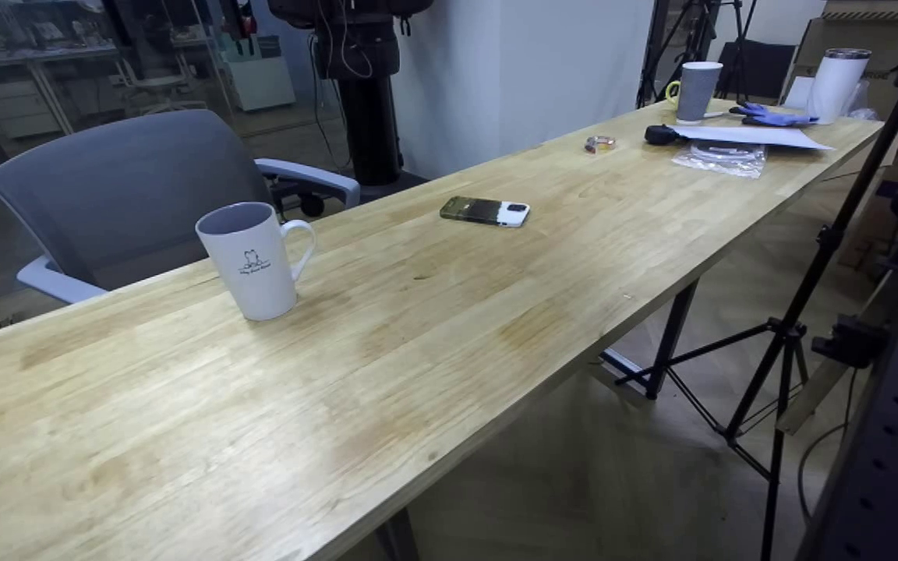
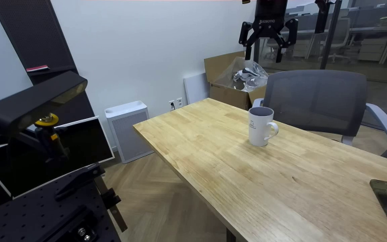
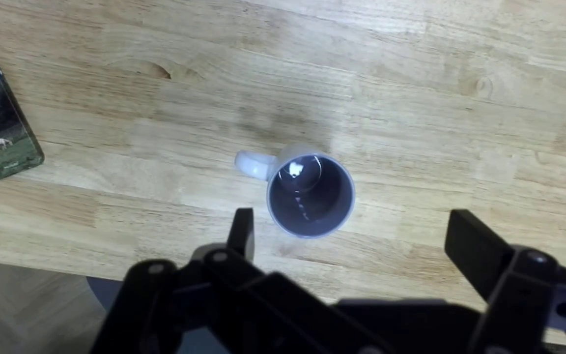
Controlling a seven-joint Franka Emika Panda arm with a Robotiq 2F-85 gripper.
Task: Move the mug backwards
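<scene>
The white mug (image 1: pixel 250 269) stands upright on the wooden table (image 1: pixel 418 327), near the edge by the chair. A small dark logo shows on its side, and its loop handle points toward the phone. It also shows in an exterior view (image 2: pixel 259 129). In the wrist view the mug (image 3: pixel 311 196) is seen from above; its grey inside looks empty. My gripper (image 2: pixel 263 57) hangs well above the table, higher than the mug, with its fingers spread and nothing between them. In the wrist view the open fingers (image 3: pixel 352 221) frame the space beside the mug, without touching it.
A phone (image 1: pixel 484 211) lies on the table on the mug's handle side. A grey office chair (image 2: pixel 316 101) stands against the table edge near the mug. A grey cup (image 1: pixel 700 93), gloves (image 1: pixel 772 115) and a tumbler (image 1: pixel 839 86) are at the far table end.
</scene>
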